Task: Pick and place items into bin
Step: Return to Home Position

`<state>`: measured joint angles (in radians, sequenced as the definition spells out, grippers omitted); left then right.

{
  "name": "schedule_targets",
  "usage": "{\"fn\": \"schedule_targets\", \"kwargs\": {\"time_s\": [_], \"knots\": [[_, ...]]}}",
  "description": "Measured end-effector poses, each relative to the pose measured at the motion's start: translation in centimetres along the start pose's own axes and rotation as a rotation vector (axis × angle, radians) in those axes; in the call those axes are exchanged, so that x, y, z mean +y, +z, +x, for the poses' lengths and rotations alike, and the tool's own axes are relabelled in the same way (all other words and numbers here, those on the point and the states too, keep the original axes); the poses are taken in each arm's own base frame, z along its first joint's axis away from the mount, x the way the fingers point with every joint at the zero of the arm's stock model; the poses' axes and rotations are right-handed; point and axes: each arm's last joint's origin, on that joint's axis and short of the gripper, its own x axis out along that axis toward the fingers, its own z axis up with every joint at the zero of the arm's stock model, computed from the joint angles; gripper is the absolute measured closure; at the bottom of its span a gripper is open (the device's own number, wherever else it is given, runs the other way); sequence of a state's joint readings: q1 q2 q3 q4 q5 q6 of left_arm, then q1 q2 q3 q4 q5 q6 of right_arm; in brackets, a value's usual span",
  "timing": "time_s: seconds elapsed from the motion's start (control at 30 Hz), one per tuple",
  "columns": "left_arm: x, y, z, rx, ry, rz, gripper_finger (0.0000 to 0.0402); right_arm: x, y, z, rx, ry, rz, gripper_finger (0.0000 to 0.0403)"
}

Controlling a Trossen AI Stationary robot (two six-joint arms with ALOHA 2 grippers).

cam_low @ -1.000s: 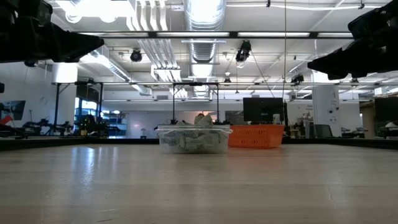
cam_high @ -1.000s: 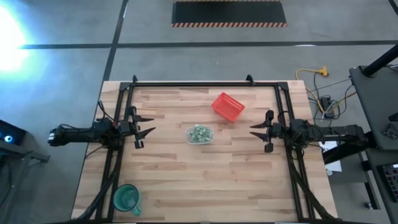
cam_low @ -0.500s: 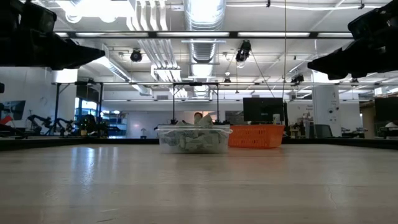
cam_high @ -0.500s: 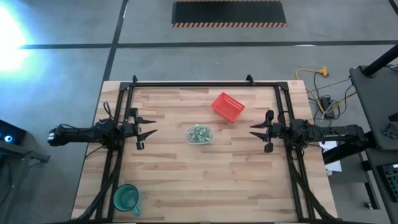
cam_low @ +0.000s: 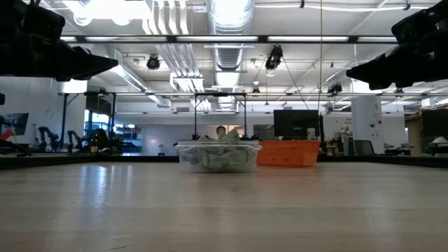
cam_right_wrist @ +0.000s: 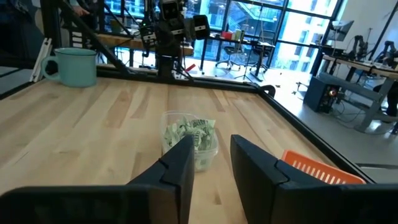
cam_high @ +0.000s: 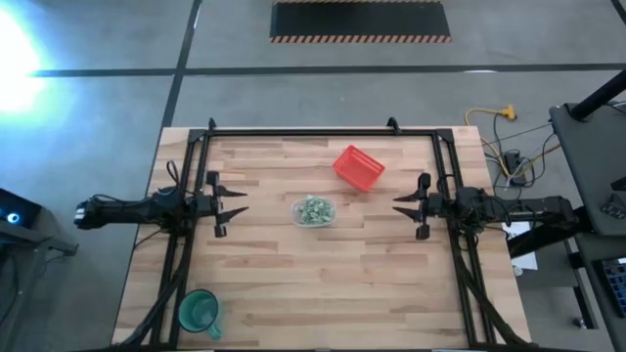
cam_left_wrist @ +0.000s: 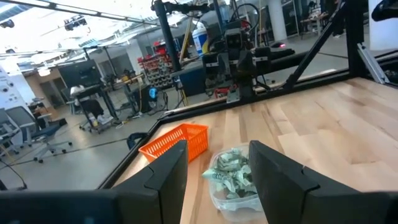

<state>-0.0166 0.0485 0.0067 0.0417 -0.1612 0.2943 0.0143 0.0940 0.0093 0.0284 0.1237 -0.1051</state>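
Many crumpled pale green-and-white items (cam_high: 314,209) heaped in clear bin (cam_low: 187,145), left tool (cam_high: 229,208) and right tool (cam_high: 405,206) both spread, empty

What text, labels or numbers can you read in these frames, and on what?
None legible.
Packets in the clear bin: any print too blurred to read.
Red basket, green cup: no markings visible.
Left gripper, right gripper, at the table sides: no labels seen.
Room gear behind: too small to read.
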Motion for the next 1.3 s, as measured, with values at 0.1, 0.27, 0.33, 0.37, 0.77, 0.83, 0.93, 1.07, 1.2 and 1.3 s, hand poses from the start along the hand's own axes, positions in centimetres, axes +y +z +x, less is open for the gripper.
{"fn": "schedule_targets", "kwargs": {"time_s": [0.1, 0.27, 0.33, 0.37, 0.77, 0.83, 0.93, 1.07, 1.2, 1.3], "knots": [[-0.04, -0.08, 0.07, 0.01, -0.003, 0.001, 0.0246, 0.0, 0.0, 0.0, 0.0, 0.0, 0.0, 0.0306], [-0.09, -0.19, 0.16, 0.024, -0.007, 0.004, 0.0246, 0.0, 0.0, 0.0, 0.0, 0.0, 0.0, 0.0302], [-0.11, -0.24, 0.2, 0.029, -0.009, 0.005, 0.0246, 0.0, 0.0, 0.0, 0.0, 0.0, 0.0, 0.03], [-0.11, -0.25, 0.21, 0.031, -0.009, 0.005, 0.0246, 0.0, 0.0, 0.0, 0.0, 0.0, 0.0, 0.03], [-0.15, -0.33, 0.3, 0.041, -0.012, 0.007, 0.0246, 0.0, 0.0, 0.0, 0.0, 0.0, -0.003, 0.0316], [-0.14, -0.32, 0.3, 0.04, -0.011, -0.017, 0.0246, 0.0, 0.0, 0.0, 0.0, 0.0, -0.003, 0.0318], [-0.14, -0.28, 0.3, 0.037, -0.01, -0.061, 0.0246, 0.0, 0.0, 0.0, 0.0, 0.0, -0.002, 0.0319], [-0.16, -0.35, 0.35, 0.045, -0.011, -0.07, 0.0246, 0.0, 0.0, 0.0, 0.0, 0.0, -0.002, 0.0315], [-0.18, -0.39, 0.39, 0.05, -0.013, -0.069, 0.0246, 0.0, 0.0, 0.0, 0.0, 0.0, -0.002, 0.031], [-0.2, -0.42, 0.42, 0.055, -0.014, -0.069, 0.0246, 0.0, 0.0, 0.0, 0.0, 0.0, -0.001, 0.031]]}}
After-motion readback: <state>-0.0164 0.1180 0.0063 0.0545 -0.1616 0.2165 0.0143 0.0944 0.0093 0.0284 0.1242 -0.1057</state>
